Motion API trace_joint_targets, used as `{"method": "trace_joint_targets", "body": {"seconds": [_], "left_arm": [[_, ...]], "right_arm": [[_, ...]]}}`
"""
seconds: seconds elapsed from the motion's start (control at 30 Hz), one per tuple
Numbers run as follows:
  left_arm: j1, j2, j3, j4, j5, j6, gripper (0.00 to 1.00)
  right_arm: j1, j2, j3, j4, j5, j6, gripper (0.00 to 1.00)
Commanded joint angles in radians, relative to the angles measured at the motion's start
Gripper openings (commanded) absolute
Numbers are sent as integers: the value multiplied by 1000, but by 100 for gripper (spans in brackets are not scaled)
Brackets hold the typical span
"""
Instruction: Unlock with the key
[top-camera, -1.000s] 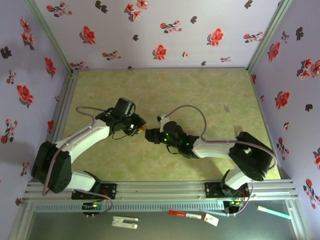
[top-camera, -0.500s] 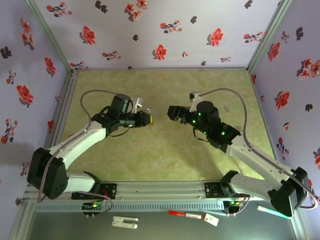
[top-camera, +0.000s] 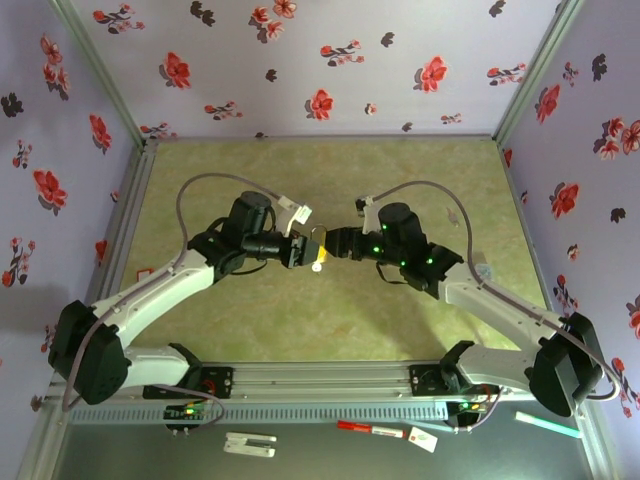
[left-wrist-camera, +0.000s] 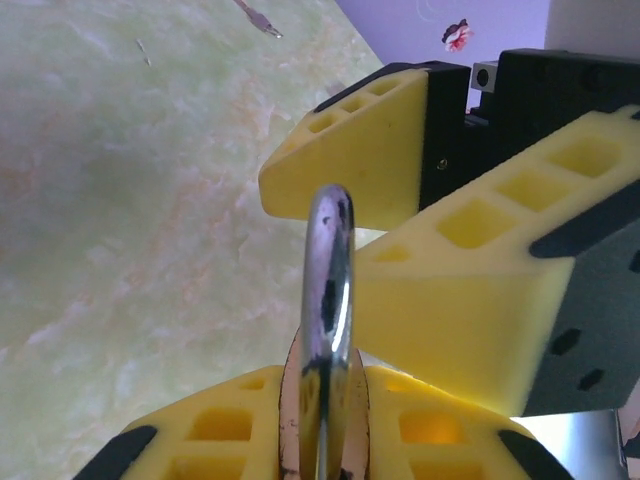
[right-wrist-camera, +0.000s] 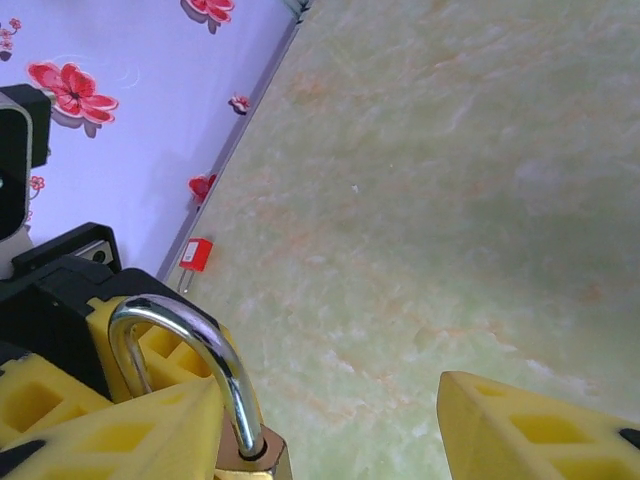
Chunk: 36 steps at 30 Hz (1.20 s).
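Left wrist view: the left gripper (left-wrist-camera: 325, 400) clamps the padlock (left-wrist-camera: 328, 300) by its body. Right wrist view: the right gripper (right-wrist-camera: 330, 395) gapes open, one finger (right-wrist-camera: 120, 425) beside the padlock's shackle (right-wrist-camera: 225, 365).

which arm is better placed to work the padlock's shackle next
Right, probably. The left claw is shut on the padlock and holds it up. The right claw is open, with the shackle beside one finger.

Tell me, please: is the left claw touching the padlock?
Touching. The left wrist view shows the padlock with its body pinched between the two yellow fingers of the left claw, no gap on either side.
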Motion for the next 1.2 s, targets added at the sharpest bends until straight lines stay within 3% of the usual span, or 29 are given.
{"method": "trace_joint_targets", "body": {"seconds": [0.0,0.37,0.6,0.73,1.03,1.07,1.13,1.17], "left_arm": [[-10,-29,47,62,50,32,0],[-41,-12,60,37,50,55,0],[-48,-10,54,31,50,67,0],[-51,-1,54,16,48,82,0],[-55,-7,47,-4,-32,98,0],[-53,-5,51,-12,-51,92,6],[-45,-3,66,-46,-84,74,56],[-39,-6,73,-60,-97,61,73]], "right_arm": [[-1,1,-18,90,-37,14,56],[-2,22,-20,125,-24,32,45],[-12,36,-23,128,-25,48,21],[-14,37,-18,129,-22,57,0],[-15,-7,-6,71,37,46,0],[-15,-13,-6,68,43,45,0],[-14,-23,-6,54,63,42,0],[-14,-28,-2,41,75,39,0]]}}
